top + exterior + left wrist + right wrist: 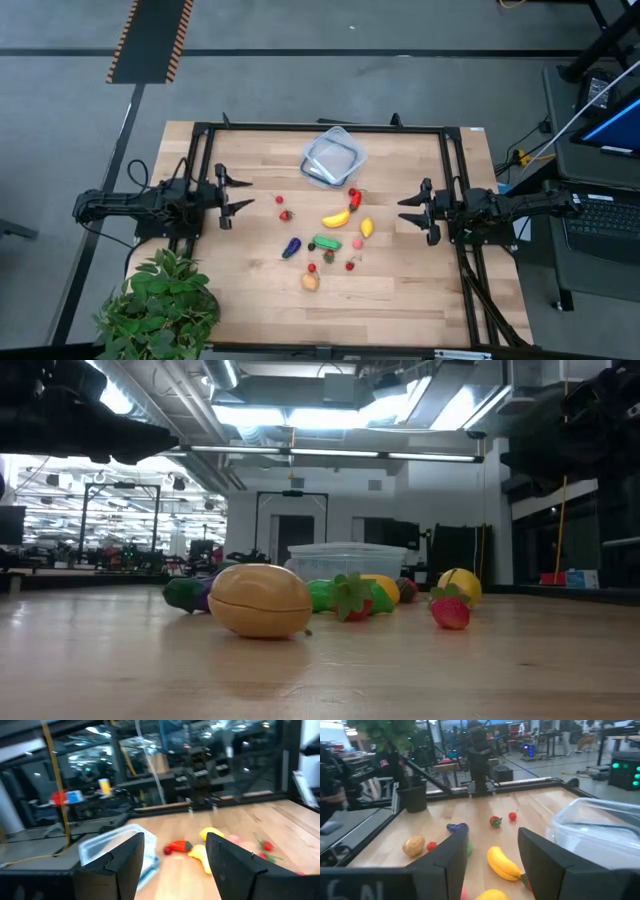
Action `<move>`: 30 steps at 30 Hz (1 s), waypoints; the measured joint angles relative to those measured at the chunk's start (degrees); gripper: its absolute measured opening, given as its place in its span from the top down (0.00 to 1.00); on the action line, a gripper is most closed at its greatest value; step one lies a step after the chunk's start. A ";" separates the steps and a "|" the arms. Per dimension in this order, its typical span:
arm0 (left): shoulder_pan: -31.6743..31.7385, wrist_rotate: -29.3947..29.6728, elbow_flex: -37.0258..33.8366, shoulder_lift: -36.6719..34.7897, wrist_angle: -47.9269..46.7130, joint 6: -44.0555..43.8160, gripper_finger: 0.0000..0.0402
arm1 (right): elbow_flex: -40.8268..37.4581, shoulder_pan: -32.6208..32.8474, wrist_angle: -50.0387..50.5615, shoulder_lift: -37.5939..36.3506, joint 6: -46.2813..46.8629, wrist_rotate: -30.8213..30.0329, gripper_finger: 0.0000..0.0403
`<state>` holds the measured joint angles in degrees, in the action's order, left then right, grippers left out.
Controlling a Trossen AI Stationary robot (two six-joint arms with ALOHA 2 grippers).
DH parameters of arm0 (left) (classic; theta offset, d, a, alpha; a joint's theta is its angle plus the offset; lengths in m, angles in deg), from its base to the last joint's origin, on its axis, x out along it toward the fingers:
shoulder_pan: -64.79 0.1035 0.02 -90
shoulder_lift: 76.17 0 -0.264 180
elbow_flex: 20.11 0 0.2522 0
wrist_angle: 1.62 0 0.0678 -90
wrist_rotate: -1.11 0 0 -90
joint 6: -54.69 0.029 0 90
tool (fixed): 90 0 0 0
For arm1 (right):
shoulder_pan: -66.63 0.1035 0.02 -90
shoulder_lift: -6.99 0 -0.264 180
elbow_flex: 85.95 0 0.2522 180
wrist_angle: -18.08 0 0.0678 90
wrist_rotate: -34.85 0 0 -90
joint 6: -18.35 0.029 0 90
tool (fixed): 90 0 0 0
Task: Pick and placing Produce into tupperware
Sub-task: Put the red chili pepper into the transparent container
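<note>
Flanking central produce, arms apart.

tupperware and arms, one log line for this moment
tupperware: empty | produce: loose on table | left gripper: open, table's left | right gripper: open, table's right

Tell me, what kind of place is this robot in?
Probably a robotics lab or workshop: a wooden table inside a black frame, striped hazard tape on the floor, and a laptop beside it.

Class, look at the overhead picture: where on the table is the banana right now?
In the high view the banana lies near the table's middle, just below the clear container, with the green cucumber below it and the lemon to its right.
</note>
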<state>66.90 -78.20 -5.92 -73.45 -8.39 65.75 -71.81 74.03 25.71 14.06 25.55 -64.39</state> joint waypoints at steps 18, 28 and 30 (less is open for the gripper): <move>-0.04 -3.97 0.00 8.29 11.14 -15.93 0.55 | 4.32 0.00 1.59 0.74 -3.22 -2.81 0.57; -0.04 -5.21 10.79 28.24 14.17 -10.67 0.60 | 10.88 0.00 2.50 9.38 -7.42 -2.75 0.57; -0.04 -5.73 13.57 31.14 14.15 -7.76 0.59 | 12.58 0.00 3.53 12.29 -7.74 -2.77 0.57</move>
<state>66.86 -83.93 7.65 -42.31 5.76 57.99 -59.23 74.03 29.25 26.35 17.81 -67.16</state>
